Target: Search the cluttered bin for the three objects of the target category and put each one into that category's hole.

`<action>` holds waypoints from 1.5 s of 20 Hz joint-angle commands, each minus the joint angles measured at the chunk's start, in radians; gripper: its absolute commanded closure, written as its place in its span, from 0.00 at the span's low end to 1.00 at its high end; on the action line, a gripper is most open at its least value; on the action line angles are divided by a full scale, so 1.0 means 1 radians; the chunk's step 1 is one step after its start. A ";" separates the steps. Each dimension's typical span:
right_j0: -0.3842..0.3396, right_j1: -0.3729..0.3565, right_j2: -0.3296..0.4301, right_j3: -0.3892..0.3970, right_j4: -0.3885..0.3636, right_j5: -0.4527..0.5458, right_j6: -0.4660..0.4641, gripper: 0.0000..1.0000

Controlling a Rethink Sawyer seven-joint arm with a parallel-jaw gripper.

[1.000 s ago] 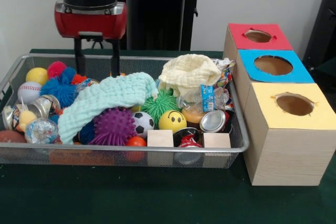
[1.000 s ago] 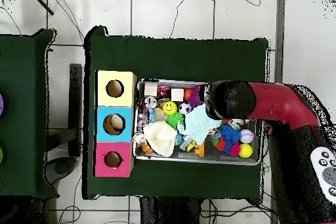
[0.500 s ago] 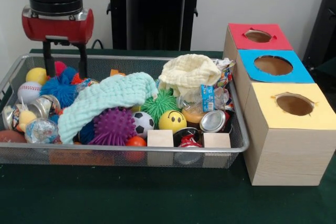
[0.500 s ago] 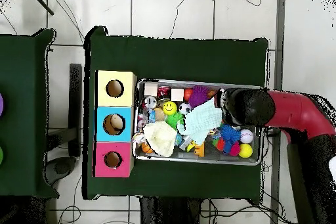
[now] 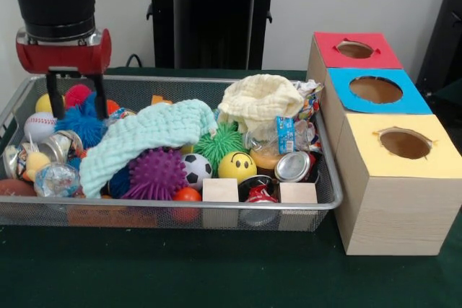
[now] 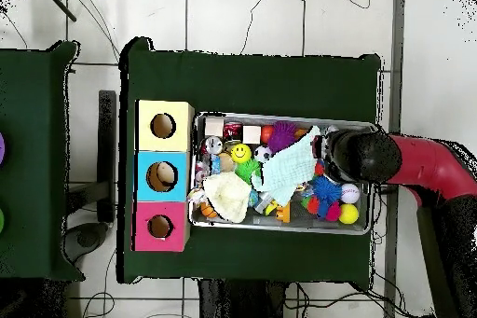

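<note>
The hand (image 5: 76,102), fingers apart and empty, is sliding further along the bin (image 5: 173,205) on the desk (image 5: 216,272), away from the 3 wooden boxes (image 5: 393,153). It is now hanging over the cans beside the blue spiky ball (image 5: 81,124), with the mint cloth (image 5: 144,135) beside it, likely scouting balls at that end.

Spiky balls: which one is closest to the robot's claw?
The blue spiky ball, just beside the gripper. The purple and green ones sit farther away.
</note>
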State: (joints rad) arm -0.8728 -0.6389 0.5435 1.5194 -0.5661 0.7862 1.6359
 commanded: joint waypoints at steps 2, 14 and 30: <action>-0.018 0.149 0.089 -0.111 -0.089 0.108 -0.434 0.00; -0.060 0.208 0.095 -0.135 -0.087 0.088 -0.496 0.00; -0.136 0.173 0.102 -0.113 -0.096 0.090 -0.539 0.00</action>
State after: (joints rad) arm -0.9914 -0.4689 0.5996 1.4182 -0.6114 0.7895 1.4303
